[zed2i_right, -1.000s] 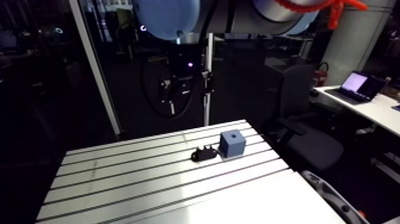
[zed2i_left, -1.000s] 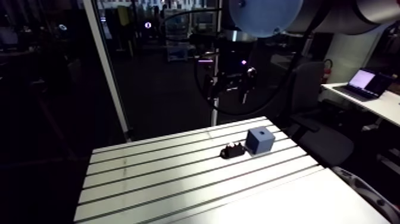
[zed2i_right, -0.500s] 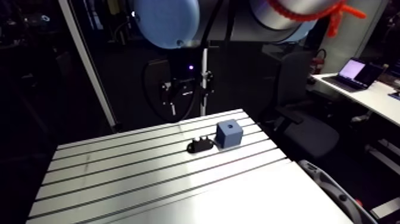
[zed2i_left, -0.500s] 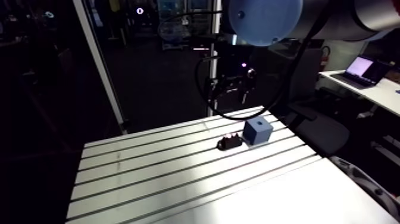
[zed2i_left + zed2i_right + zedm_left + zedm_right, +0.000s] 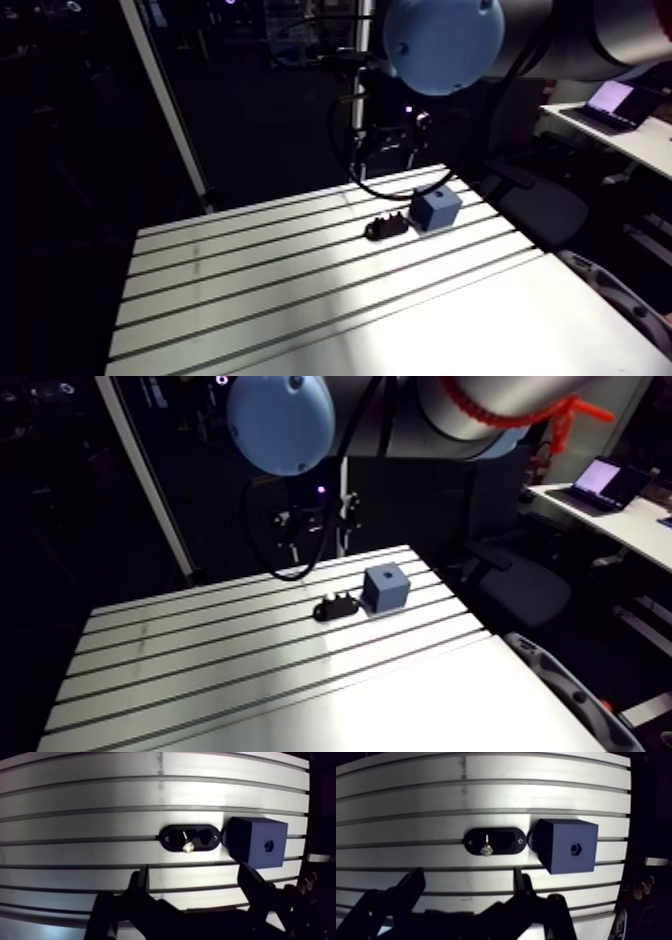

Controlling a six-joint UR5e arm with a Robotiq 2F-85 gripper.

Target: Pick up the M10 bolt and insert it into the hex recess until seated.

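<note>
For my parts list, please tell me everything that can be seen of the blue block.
The blue block is a dark blue matte cube, plastic by its look. Its upper face holds one small hex recess, empty. It sits flat on the slotted table, at one end of the black holder; whether they touch I cannot tell. The open hand is apart from it.

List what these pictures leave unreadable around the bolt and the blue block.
1. Bolt: wrist view, too small; thread and size unreadable.
2. Hex recess in the blue block: wrist view, dark inside; depth hidden.
3. Black holder: arm view, small and dark; how it seats the bolt is unclear.
4. Jaws: arm view, dark against the room.
</note>
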